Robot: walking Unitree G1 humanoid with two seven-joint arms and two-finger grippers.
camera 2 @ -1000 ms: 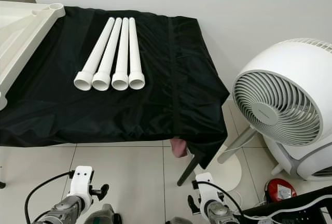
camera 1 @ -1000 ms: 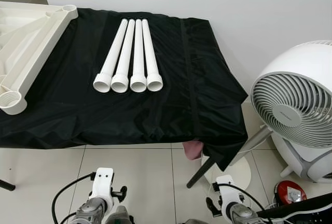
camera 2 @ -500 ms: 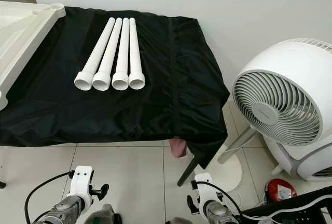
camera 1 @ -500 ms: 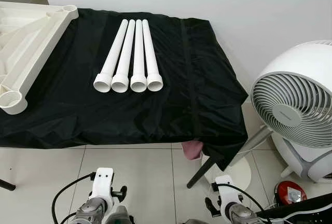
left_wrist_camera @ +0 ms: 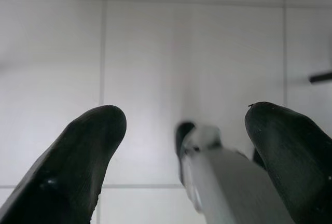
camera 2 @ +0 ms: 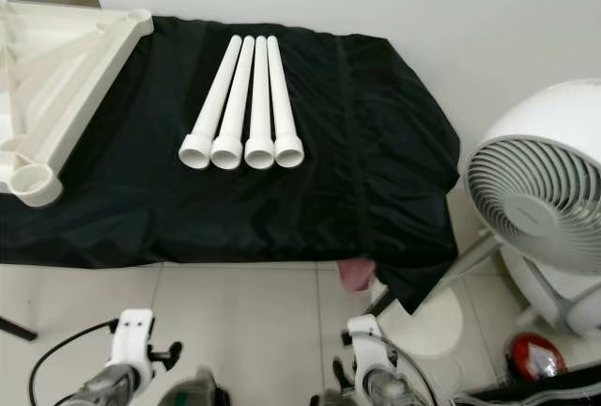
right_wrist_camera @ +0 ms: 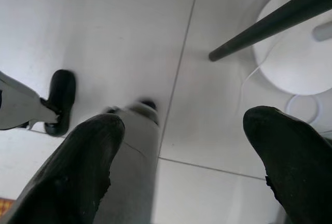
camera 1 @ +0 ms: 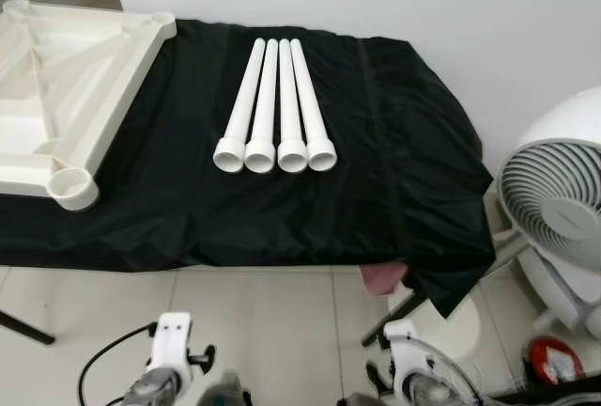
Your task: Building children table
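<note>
Both hands, left hand (left_wrist_camera: 184, 146) and right hand (right_wrist_camera: 181, 151), hang wide open, empty; best grasp the outermost table leg (camera 1: 311, 105) mid-tabletop, squarely.

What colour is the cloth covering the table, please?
Black; the cloth shows best in the left eye view.

My left arm (camera 1: 169, 368) is showing a white wrist block with black knobs, silver housing and a looping black cable. My right arm (camera 1: 409, 378) is matching. My left gripper (left_wrist_camera: 184, 146) and right gripper (right_wrist_camera: 181, 151) are presenting rounded matte-black fingers.
</note>
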